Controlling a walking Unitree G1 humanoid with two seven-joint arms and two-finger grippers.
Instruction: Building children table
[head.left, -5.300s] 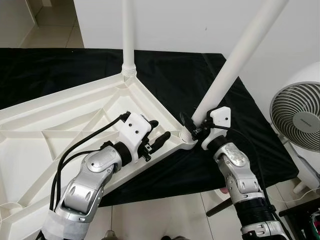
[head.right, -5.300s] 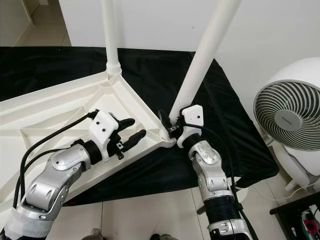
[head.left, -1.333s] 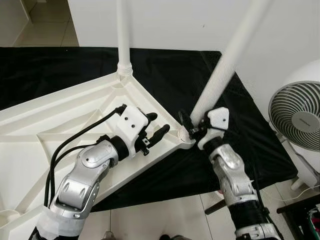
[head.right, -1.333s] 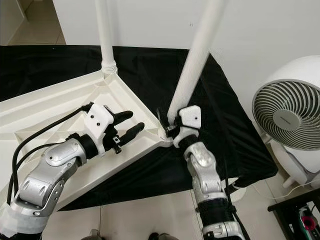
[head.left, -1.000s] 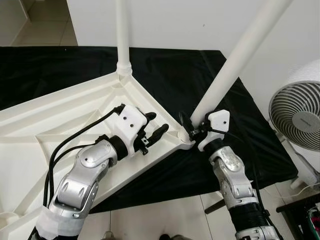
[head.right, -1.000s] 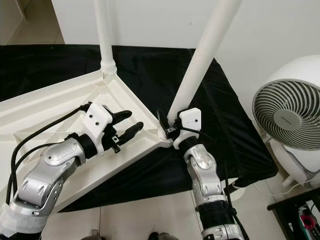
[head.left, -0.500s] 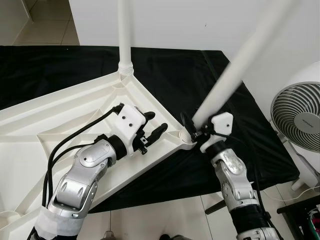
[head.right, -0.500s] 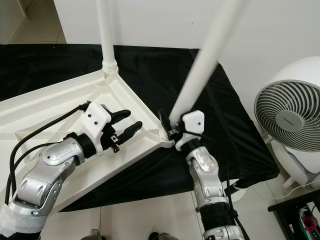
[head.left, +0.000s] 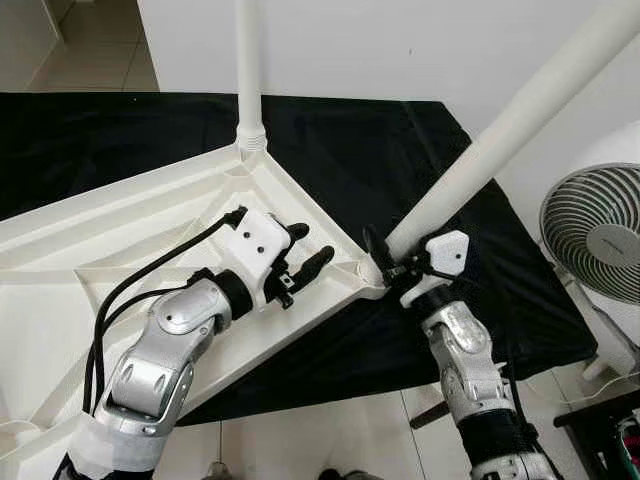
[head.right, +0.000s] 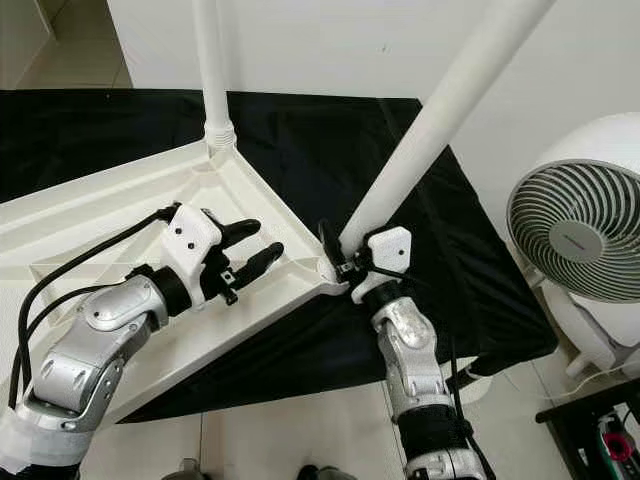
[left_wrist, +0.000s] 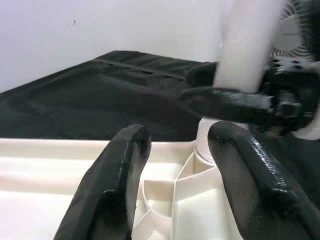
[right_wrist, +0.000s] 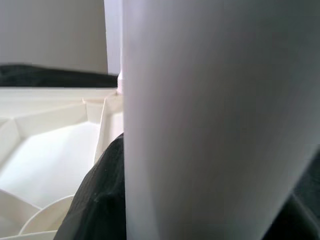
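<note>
A white plastic tabletop (head.left: 130, 215) lies upside down on a black cloth (head.left: 380, 150), ribs facing up. One white leg (head.left: 249, 70) stands upright in its far corner. A second white leg (head.left: 500, 120) leans steeply to the right, its lower end at the near corner socket (head.left: 371, 279). My right gripper (head.left: 392, 256) is shut on that leg just above the socket; in the right wrist view the leg (right_wrist: 200, 120) sits against a black finger (right_wrist: 97, 200). Over the ribbed underside, just left of that corner, my left gripper (head.left: 316, 242) is open with nothing between its fingers (left_wrist: 125, 165).
A white round fan (head.left: 597, 235) stands on the floor at the right, close to the cloth's edge. A white wall (head.left: 400, 40) runs behind the cloth. Tiled floor (head.left: 320, 440) lies in front, between my arms.
The leg in my right gripper has tipped further to the right and lower, pivoting at the corner socket. My left gripper has stayed open in nearly the same place.
</note>
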